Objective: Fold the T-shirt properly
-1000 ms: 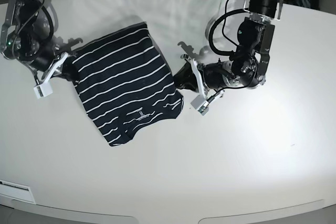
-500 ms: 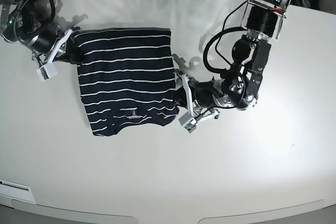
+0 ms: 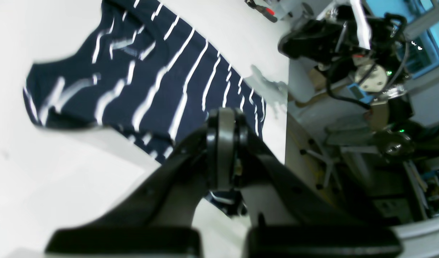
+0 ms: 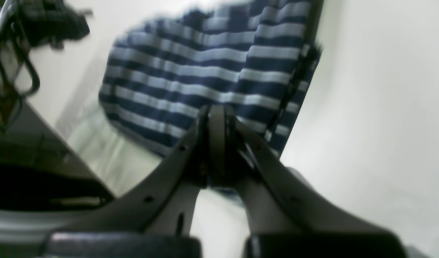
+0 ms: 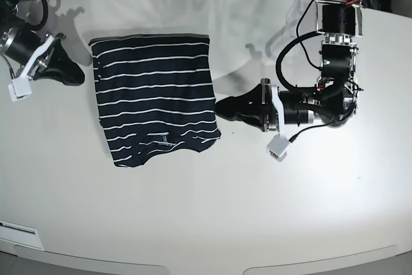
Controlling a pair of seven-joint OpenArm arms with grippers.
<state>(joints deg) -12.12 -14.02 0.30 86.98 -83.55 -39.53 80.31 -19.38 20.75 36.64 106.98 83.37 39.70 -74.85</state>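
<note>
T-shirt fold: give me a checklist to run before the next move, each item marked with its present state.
1. T-shirt lies folded flat on the table: ok.
2. Left gripper shut, holding no fabric: ok.
3. Right gripper shut, clear of the shirt's edge: ok.
4. Neck label faces up on the near end: ok.
5. Edges square: not ok, the near hem is wavy.
6. Layers underneath lie smooth: cannot tell.

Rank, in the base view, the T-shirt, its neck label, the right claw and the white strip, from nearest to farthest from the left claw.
From the left claw:
1. T-shirt: its edge lies right beside the claw tip.
2. Label: low on the shirt.
3. Right claw: beyond the shirt's far side.
4. White strip: at the view's bottom left corner.
</note>
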